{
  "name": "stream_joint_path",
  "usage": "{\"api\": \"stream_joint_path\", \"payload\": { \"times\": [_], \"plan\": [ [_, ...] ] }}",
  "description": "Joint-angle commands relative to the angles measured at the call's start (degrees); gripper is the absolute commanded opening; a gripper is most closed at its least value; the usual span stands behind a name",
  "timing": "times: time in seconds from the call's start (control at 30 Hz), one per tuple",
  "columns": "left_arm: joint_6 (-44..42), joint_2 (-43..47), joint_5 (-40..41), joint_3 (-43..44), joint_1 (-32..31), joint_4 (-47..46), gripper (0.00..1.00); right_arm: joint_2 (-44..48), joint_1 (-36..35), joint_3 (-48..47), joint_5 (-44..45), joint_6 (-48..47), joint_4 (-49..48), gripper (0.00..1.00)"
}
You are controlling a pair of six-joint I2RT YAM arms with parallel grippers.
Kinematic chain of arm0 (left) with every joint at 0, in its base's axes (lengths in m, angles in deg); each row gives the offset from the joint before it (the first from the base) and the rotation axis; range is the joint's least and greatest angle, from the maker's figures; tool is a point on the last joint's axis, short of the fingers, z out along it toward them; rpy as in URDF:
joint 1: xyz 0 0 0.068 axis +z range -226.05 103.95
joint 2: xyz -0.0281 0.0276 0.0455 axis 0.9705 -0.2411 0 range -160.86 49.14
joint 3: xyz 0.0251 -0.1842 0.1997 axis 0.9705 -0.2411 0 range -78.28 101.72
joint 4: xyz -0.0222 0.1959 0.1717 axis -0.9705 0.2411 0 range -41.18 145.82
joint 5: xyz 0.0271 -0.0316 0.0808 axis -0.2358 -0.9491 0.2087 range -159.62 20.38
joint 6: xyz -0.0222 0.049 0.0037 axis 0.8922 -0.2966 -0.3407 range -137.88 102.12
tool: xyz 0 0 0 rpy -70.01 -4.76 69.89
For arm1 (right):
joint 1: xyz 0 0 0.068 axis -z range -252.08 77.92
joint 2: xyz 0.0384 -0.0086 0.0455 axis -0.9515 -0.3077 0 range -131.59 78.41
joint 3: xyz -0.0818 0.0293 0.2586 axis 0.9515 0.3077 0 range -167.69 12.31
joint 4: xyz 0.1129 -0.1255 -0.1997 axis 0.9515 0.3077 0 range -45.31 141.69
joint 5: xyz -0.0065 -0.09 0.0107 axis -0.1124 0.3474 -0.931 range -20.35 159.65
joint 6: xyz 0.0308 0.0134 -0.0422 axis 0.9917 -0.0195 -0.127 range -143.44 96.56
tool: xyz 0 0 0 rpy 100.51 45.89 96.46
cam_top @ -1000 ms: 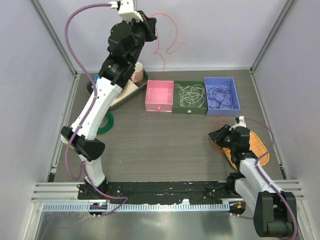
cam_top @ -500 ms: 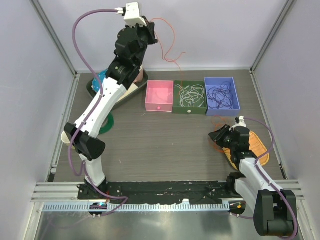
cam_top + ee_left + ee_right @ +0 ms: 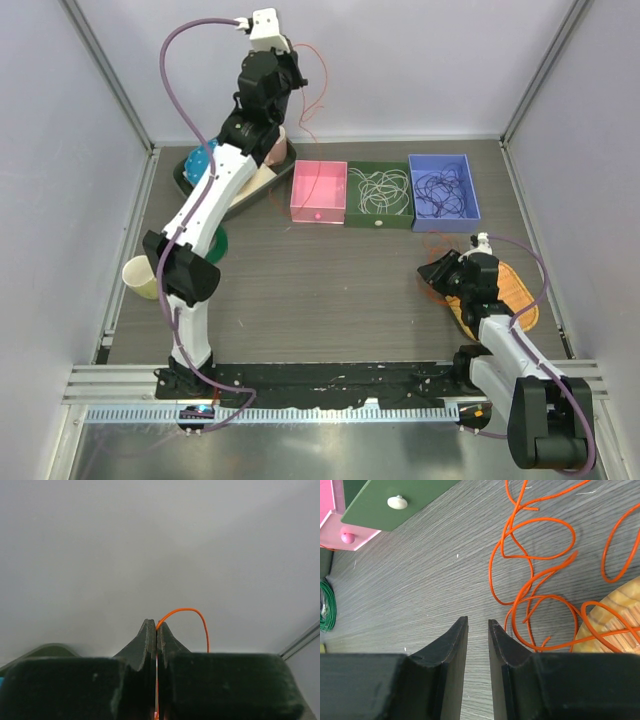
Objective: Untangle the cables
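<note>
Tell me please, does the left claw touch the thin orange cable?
Touching. The left wrist view shows the left claw shut on the orange cable, which comes out at the closed tip and arcs over to the right.

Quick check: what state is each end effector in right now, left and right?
Left end effector: closed, pinching a thin red-orange cable.
Right end effector: slightly open, holding nothing.

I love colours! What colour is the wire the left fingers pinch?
Orange; the thin wire shows best in the left wrist view.
</note>
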Motion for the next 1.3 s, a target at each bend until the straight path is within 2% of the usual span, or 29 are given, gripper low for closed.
{"api": "stream_joint_path", "payload": {
  "times": [0.0, 0.63, 0.87, 1.27],
  "plan": [
    [1.4, -1.4, -2.3, 9.9, 0.6, 2.9, 0.01, -0.5, 0.1, -0.2, 0.9, -0.6, -2.9, 0.29],
    [1.4, 5.2, -3.2, 8.4, 0.5, -1.5, 0.00, -0.1, 0.1, -0.4, 1.7, -1.1, -2.4, 0.29],
    [1.4, 11.2, -3.5, -1.0, 0.6, -7.6, 0.00, -0.1, 0.1, -0.4, 1.3, -1.1, -2.4, 0.29],
    [2.1, 4.0, -5.3, 4.3, 0.6, -6.1, 0.00, 0.6, 0.1, -0.2, 1.7, -1.2, -2.0, 0.29]
  ]
}}
